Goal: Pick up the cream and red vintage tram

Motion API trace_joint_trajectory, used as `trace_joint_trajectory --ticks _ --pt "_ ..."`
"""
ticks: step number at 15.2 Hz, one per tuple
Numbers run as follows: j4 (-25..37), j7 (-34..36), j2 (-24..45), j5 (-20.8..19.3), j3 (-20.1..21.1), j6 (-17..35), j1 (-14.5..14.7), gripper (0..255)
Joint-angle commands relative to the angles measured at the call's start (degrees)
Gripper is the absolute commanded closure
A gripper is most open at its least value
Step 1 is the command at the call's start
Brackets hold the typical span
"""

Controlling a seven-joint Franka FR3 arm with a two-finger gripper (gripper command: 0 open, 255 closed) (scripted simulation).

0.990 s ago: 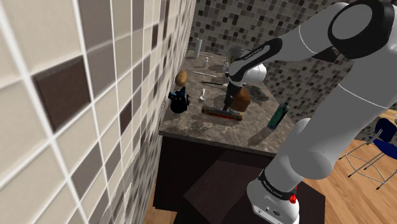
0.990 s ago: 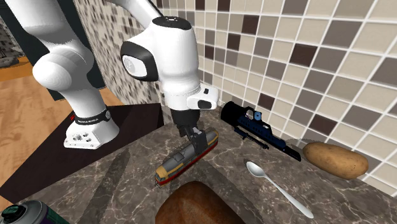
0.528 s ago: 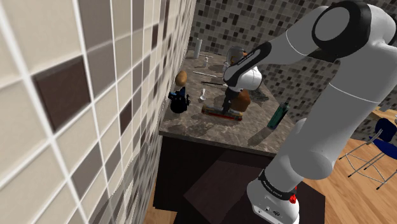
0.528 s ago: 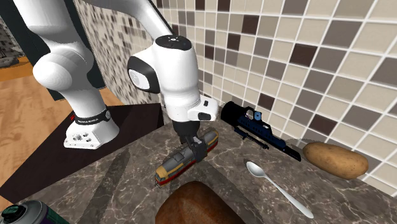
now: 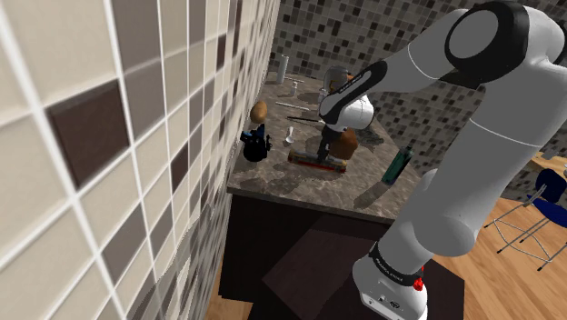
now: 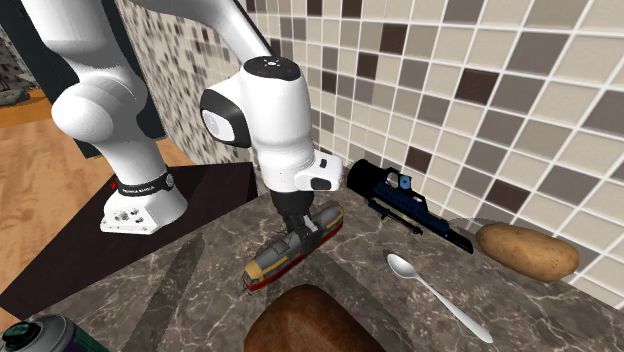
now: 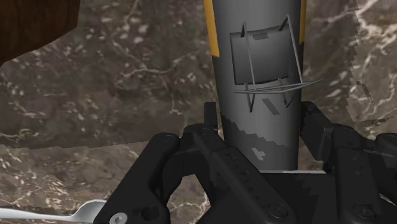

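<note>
The shoulder view stands high beside and behind the stand (image 5: 400, 286), hard against the tiled wall (image 5: 109, 136), and looks down along it to the counter (image 5: 282, 179), well off. The second exterior view sits low and close over the counter's opposite end, facing back toward the stand; both show the tram (image 6: 290, 250) and the spoon (image 6: 432, 292). The wrist view looks straight down on the tram's roof from very near.

The worktop (image 6: 190, 290) is dark brown stone, smooth and veined with pale streaks like marble. The tram (image 7: 257, 38) has a rounded, matt grey roof. The fingers (image 7: 215, 147) are matt black, the arm (image 6: 275, 110) a smooth glossy white. The spoon (image 6: 430, 288) looks like shiny metal; the wall (image 6: 500, 60) is smooth tile.
</note>
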Motion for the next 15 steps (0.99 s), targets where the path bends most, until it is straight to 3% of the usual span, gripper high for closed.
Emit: trace_joint_trajectory --ticks 1,15 --pt "-0.02 0.01 0.05 0.02 -0.02 0.03 -0.02 255" --pt "2.41 9.19 -10.5 -11.82 0.48 -10.35 -1.16 255"
